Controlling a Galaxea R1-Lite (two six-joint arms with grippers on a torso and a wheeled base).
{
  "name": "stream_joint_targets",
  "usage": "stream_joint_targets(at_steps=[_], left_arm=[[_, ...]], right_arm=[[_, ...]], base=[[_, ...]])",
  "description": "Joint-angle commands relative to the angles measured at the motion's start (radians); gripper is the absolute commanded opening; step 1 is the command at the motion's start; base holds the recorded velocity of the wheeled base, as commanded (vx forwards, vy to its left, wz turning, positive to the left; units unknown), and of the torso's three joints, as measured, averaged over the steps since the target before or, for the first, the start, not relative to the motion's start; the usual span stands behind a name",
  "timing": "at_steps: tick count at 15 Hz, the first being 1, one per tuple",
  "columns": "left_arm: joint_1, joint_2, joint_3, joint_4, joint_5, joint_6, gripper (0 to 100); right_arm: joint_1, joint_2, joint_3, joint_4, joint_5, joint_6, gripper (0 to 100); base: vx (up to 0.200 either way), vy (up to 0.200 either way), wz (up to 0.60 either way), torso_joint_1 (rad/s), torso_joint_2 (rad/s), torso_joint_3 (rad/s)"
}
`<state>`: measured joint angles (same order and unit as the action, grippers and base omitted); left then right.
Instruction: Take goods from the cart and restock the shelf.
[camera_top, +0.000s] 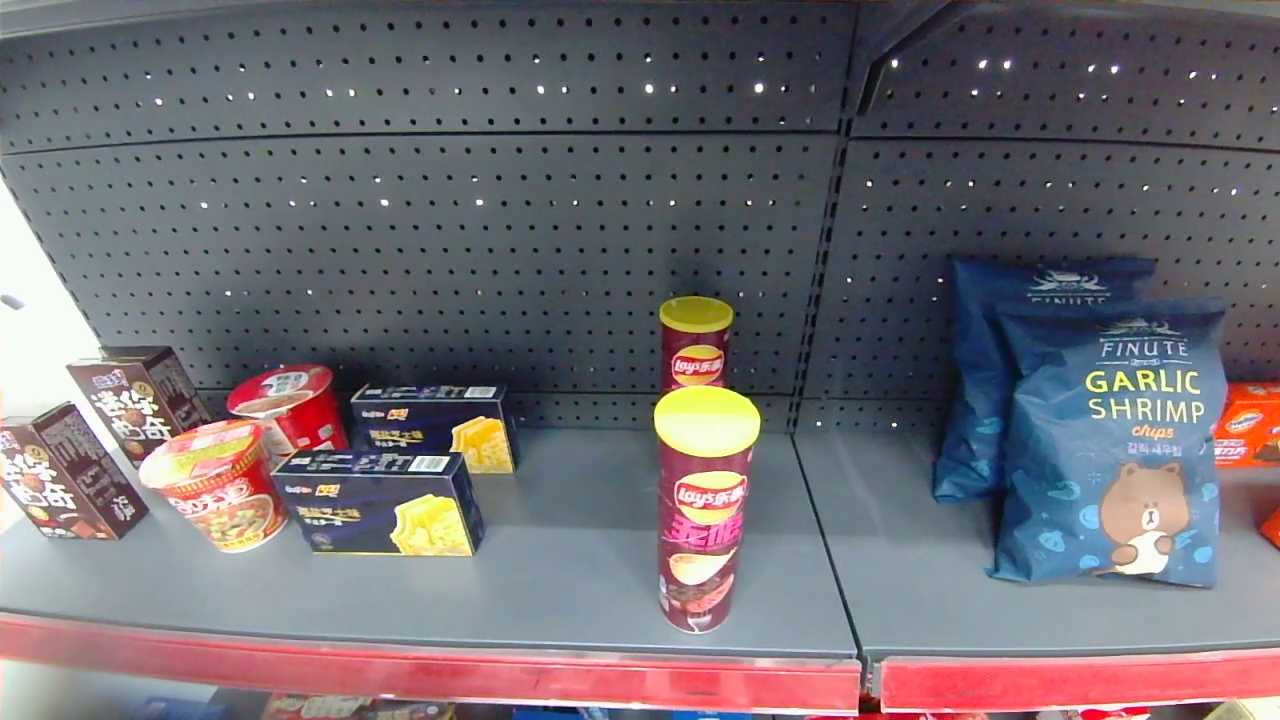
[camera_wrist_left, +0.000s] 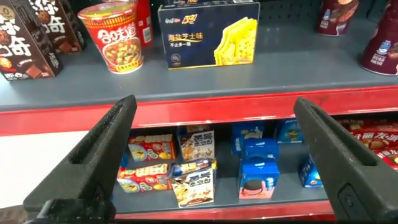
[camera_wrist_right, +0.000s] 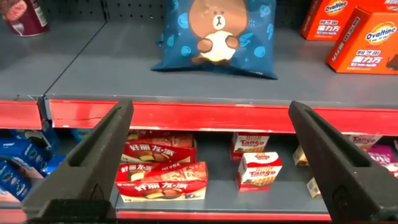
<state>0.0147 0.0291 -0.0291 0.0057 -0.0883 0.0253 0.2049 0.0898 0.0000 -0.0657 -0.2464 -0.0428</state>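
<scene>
Grey shelf with a red lip, seen from the head: one chip can mid-shelf, a second can behind it. Navy boxes and cup noodles stand left, blue chip bags right.

Left wrist: the left gripper faces that lip, fingers wide apart, empty. Snack boxes sit on the shelf below.

Right wrist: the right gripper is spread and empty too, facing the front chip bag, with orange boxes beside it.
</scene>
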Motion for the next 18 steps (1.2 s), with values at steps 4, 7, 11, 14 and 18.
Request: stream_joint_targets(at_steps=[4,7,11,14,18], left_arm=[[-0.002,0.003,-0.003,0.003,-0.007,-0.004,100],[-0.002,0.003,-0.006,0.003,-0.024,-0.033,100],[-0.002,0.005,-0.006,0.003,-0.024,-0.035,100],[-0.002,0.003,-0.006,0.005,-0.025,-0.036,100],[-0.002,0.005,-0.006,0.003,-0.025,-0.054,100]], right_arm=[[0.001,0.005,0.000,0.000,0.006,0.000,100],[0.001,0.005,0.000,0.000,0.013,0.000,100],[0.001,0.005,0.000,0.000,0.018,-0.002,100],[0.001,0.005,0.000,0.000,0.019,-0.002,100],[0.001,0.005,0.000,0.000,0.022,-0.006,100]], base=[[0.000,0.000,0.00,0.000,0.00,0.000],[0.000,0.000,0.00,0.000,0.00,0.000],[0.000,0.000,-0.15,0.001,0.00,-0.001],[0.000,0.000,0.00,0.000,0.00,0.000],[0.000,0.000,0.00,0.000,0.00,0.000]])
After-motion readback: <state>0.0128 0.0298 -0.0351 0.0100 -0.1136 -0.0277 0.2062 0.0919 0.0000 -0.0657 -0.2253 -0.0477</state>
